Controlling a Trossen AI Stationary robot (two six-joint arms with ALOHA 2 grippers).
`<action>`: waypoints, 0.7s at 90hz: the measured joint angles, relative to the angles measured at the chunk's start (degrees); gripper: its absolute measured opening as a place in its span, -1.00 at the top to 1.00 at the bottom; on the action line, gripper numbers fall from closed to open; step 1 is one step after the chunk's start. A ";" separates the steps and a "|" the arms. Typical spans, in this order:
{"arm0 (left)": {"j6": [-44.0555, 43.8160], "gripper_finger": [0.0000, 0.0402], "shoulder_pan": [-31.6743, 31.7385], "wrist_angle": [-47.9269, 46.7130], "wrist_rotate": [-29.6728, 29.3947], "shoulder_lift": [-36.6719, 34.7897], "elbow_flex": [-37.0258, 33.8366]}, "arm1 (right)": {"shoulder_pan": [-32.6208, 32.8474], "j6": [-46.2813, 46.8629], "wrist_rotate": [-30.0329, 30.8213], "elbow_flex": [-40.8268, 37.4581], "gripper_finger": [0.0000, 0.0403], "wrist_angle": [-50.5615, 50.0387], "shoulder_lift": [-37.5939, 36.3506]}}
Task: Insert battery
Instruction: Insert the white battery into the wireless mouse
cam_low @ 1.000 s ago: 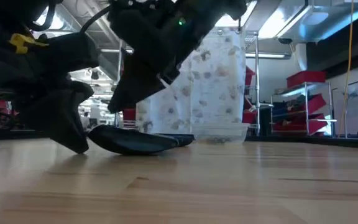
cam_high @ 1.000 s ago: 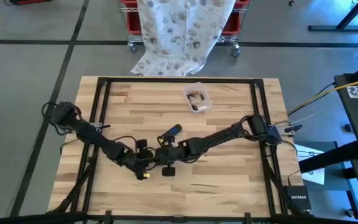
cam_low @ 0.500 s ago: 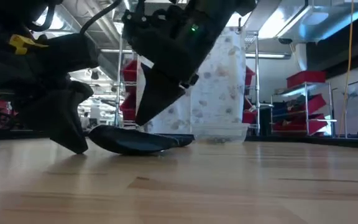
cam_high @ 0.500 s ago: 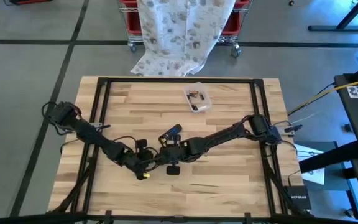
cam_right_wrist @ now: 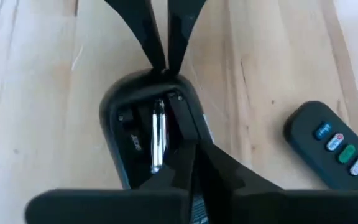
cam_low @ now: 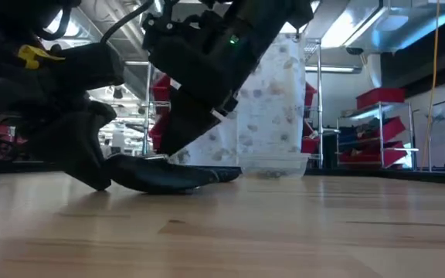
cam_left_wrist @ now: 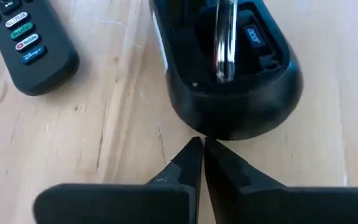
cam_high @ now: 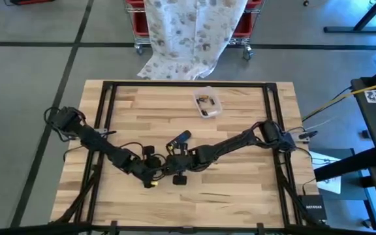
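So both arms are huddled over the black plastic computer mouse (cam_left_wrist: 229, 68) lying belly-up near the front middle of the pale wooden plank desk (cam_high: 240, 183). Its cover is off and the battery bay is exposed. A silver cylindrical battery (cam_right_wrist: 157, 135) is lying lengthwise in the bay, though I can't tell if it's fully clicked down or just resting on top.

The left tool (cam_left_wrist: 197, 163) is pinched closed on nothing, tips touching or just short of the mouse's rounded end, which looks to me like it's bracing the shell so it doesn't slide. The right tool (cam_right_wrist: 188, 165) is also closed, or nearly so, and is coming in over the mouse from the opposite end, its tips right at the battery, not clearly gripping it. In the low view both sit right down at desk level.

My read: this is the seating step, battery placed and getting nudged home. The next move probably calls for a gentle downward push on the battery's end while the left tool holds the shell steady, so it doesn't pop out.

Also around: a black TV remote with coloured buttons (cam_left_wrist: 27, 46) just beside the mouse, and a clear plastic tub (cam_high: 208, 102) well apart toward the back.
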 joint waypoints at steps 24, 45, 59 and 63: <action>-0.03 1.00 0.03 -0.33 -0.17 0.00 0.00 | 0.02 -3.02 0.11 -0.02 0.93 -1.00 -2.51; -0.03 1.00 0.03 -0.37 -0.20 0.00 0.00 | 0.09 -1.97 -5.57 -0.04 0.55 -5.60 -3.52; 0.02 1.00 0.01 -0.52 -0.34 0.00 -0.04 | 0.04 0.03 -5.63 0.03 0.50 -5.86 -1.49; 0.01 1.00 -0.01 -0.52 -0.35 0.00 -0.04 | 0.04 0.07 -6.32 -0.04 0.52 -5.57 -0.98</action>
